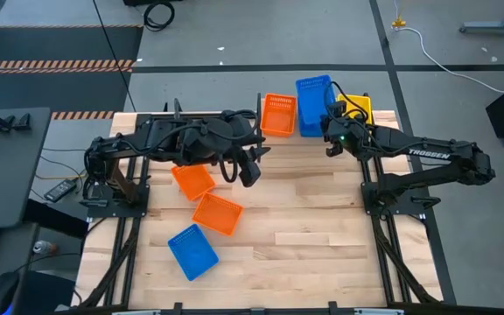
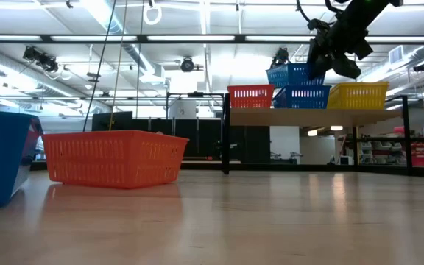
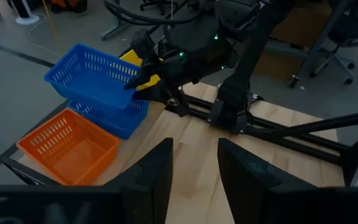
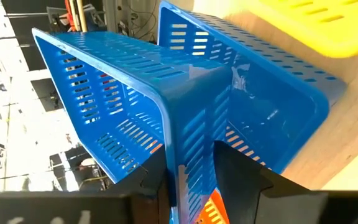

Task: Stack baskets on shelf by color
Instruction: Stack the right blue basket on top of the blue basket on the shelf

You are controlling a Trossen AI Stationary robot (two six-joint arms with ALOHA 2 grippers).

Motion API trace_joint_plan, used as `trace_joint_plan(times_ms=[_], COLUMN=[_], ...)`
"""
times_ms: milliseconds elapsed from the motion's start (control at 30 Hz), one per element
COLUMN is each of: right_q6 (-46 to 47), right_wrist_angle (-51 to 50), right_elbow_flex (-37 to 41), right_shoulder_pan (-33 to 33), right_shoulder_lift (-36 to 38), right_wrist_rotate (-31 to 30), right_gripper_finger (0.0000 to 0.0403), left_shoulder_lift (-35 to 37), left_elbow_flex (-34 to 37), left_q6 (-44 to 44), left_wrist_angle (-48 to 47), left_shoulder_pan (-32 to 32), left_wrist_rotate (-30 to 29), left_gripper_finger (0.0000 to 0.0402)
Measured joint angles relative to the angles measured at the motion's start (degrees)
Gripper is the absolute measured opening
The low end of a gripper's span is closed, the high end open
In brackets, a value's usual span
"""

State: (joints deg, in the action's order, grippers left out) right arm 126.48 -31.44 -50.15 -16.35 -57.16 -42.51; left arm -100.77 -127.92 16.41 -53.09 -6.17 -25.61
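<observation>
Nearest the front edge lies a blue basket [image 1: 192, 251], with two orange baskets [image 1: 216, 213] just beyond it on the tabletop [image 1: 322, 227]. Right gripper [image 1: 332, 120] pinches the wall of a tilted blue basket [image 3: 92, 73], held over another blue one [image 2: 304, 96] on the far shelf [image 2: 308, 116], between an orange basket [image 1: 278, 115] and a yellow one [image 2: 358, 95]. Left gripper [image 3: 194, 177] hovers mid-table, fingers parted, holding nothing.

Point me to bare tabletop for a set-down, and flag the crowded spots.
Free: the tabletop right of the loose blue basket and two orange baskets, between both arm bases. Crowded: the shelf, holding an orange basket, the blue stack and a yellow basket; the right gripper grips the tilted upper blue basket there.
</observation>
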Motion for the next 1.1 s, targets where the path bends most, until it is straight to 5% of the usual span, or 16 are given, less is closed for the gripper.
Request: trace_joint_plan(times_ms=[1100], right_q6=[0.53], right_wrist_angle=[2.06], right_elbow_flex=[0.0], right_shoulder_pan=[-2.73], right_shoulder_lift=[-0.01], right_wrist_rotate=[2.36], right_gripper_finger=[0.012], left_shoulder_lift=[1.52], left_elbow_flex=[-1.25], left_q6=[-7.14], left_wrist_angle=[5.31], left_shoulder_pan=[-0.15], left_wrist_rotate=[-0.04], left_gripper_finger=[0.0133])
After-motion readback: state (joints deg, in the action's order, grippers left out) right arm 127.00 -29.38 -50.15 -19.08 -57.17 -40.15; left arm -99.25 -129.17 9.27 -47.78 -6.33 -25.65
